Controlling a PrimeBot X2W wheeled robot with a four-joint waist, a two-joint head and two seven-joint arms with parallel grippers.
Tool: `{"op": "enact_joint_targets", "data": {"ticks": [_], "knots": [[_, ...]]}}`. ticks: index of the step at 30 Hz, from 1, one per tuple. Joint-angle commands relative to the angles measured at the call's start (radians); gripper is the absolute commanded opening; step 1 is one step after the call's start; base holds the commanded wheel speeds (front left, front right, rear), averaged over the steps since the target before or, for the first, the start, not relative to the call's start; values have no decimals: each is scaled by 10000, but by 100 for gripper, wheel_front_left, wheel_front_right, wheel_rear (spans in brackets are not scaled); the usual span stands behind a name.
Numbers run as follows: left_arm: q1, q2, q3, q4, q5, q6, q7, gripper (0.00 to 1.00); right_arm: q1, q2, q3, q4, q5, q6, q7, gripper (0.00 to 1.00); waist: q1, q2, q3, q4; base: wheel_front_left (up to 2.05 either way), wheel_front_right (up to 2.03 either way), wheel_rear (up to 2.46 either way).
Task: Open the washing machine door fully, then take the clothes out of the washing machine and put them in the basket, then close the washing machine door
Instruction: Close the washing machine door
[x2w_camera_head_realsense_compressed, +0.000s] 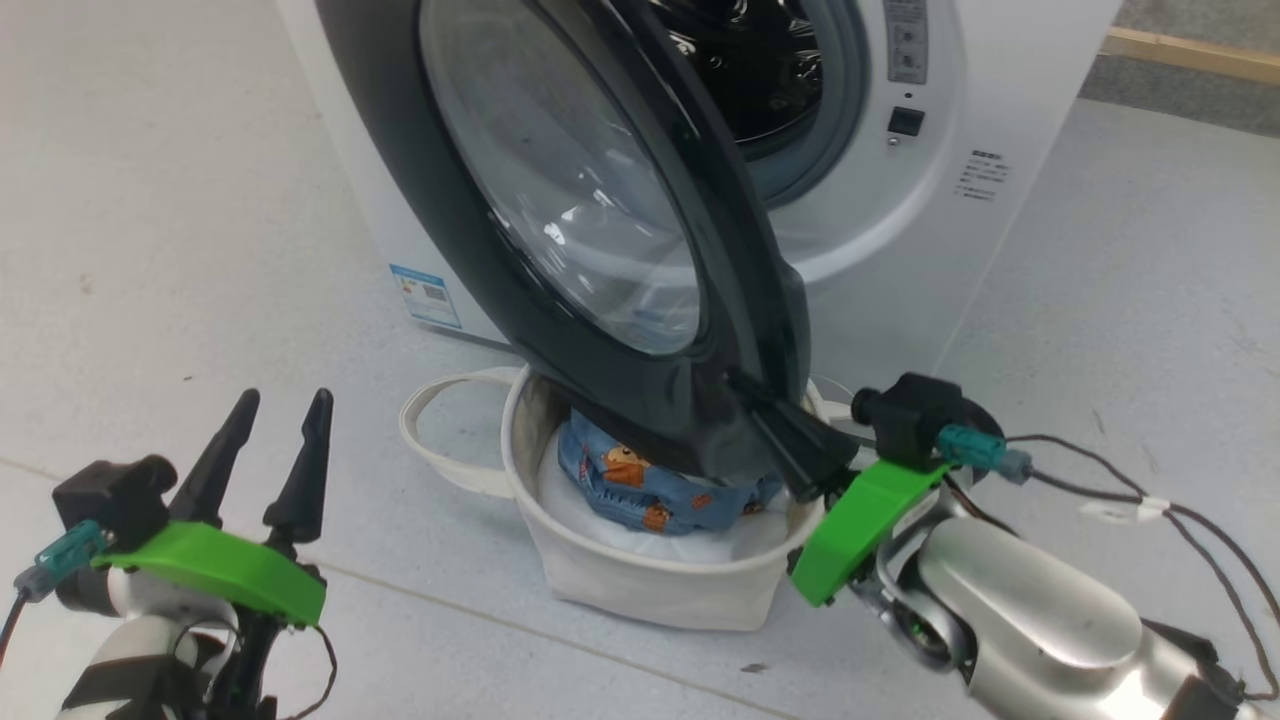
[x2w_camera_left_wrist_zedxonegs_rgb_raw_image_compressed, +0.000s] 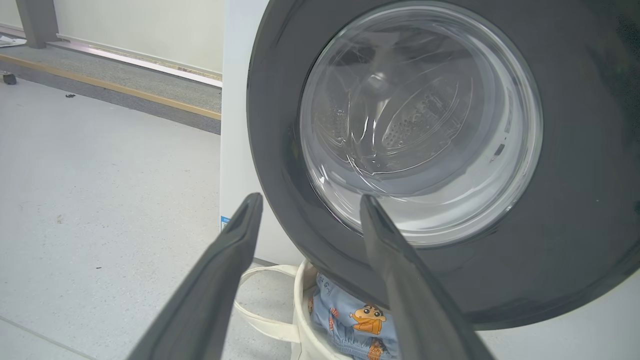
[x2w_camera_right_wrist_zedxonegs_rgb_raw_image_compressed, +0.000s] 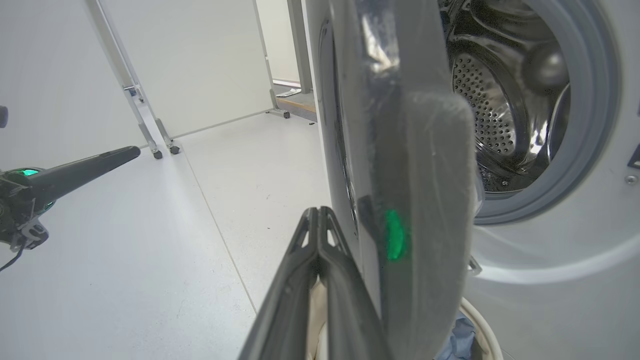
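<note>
The washing machine (x2w_camera_head_realsense_compressed: 900, 250) stands with its washing machine door (x2w_camera_head_realsense_compressed: 560, 200) swung partway out, its lower rim hanging over the basket (x2w_camera_head_realsense_compressed: 640, 580). The clothes (x2w_camera_head_realsense_compressed: 650, 495) lie in the basket on white lining. My right gripper (x2w_camera_head_realsense_compressed: 742, 388) is shut with nothing held, its fingertips against the door's lower rim on the outer-face side (x2w_camera_right_wrist_zedxonegs_rgb_raw_image_compressed: 317, 214). The steel drum (x2w_camera_right_wrist_zedxonegs_rgb_raw_image_compressed: 500, 100) looks bare. My left gripper (x2w_camera_head_realsense_compressed: 283, 405) is open at the lower left, apart from the door, and faces its glass (x2w_camera_left_wrist_zedxonegs_rgb_raw_image_compressed: 310, 200).
A blue label sticker (x2w_camera_head_realsense_compressed: 427, 295) marks the machine's lower left corner. A basket strap handle (x2w_camera_head_realsense_compressed: 440, 430) loops out to the left. Thin cables (x2w_camera_head_realsense_compressed: 1150, 500) trail from my right wrist. A metal frame leg (x2w_camera_right_wrist_zedxonegs_rgb_raw_image_compressed: 150, 125) stands far off. Open floor lies left of the basket.
</note>
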Motion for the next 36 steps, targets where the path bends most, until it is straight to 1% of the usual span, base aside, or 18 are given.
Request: {"op": "enact_joint_targets", "data": {"ticks": [1, 5, 10, 13, 14, 21, 25, 29, 36], "knots": [[-614, 308, 440, -232, -84, -14, -139, 100, -279, 132, -191, -19, 128, 75, -179, 0, 0, 0, 51, 100, 0, 0, 0], [-625, 348, 421, -254, -98, -17, -154, 100, -550, 119, -638, 498, 145, 75, -245, 0, 0, 0, 196, 178, 0, 0, 0], [-683, 376, 400, -408, -104, 22, -142, 100, -822, 45, -1367, 849, 32, 75, -283, 0, 0, 0, 547, 188, 0, 0, 0], [-736, 414, 417, -536, -104, 78, -130, 100, -999, -18, -1821, 949, -19, 75, -291, 0, 0, 0, 849, 157, 0, 0, 0], [-736, 414, 417, -536, -104, 78, -130, 100, -999, -18, -1821, 949, -19, 75, -291, 0, 0, 0, 849, 157, 0, 0, 0], [-909, 451, 449, -984, -94, 234, -122, 100, -1530, -185, -2873, 942, -236, 75, -296, 0, 0, 0, 1776, 96, 0, 0, 0], [-1048, 452, 479, -1181, -105, 320, -127, 100, -1932, -316, -3302, 1067, -223, 75, -297, 0, 0, 0, 2255, 100, 0, 0, 0], [-1214, 451, 493, -1347, -111, 387, -152, 100, -2669, -349, -3508, 1431, -37, 75, -289, 0, 0, 0, 2732, 156, 0, 0, 0], [-1391, 404, 410, -1404, -93, 421, -184, 100, -3787, -334, -3635, 2189, 26, 75, -242, 0, 0, 0, 3117, 286, 0, 0, 0]]}}
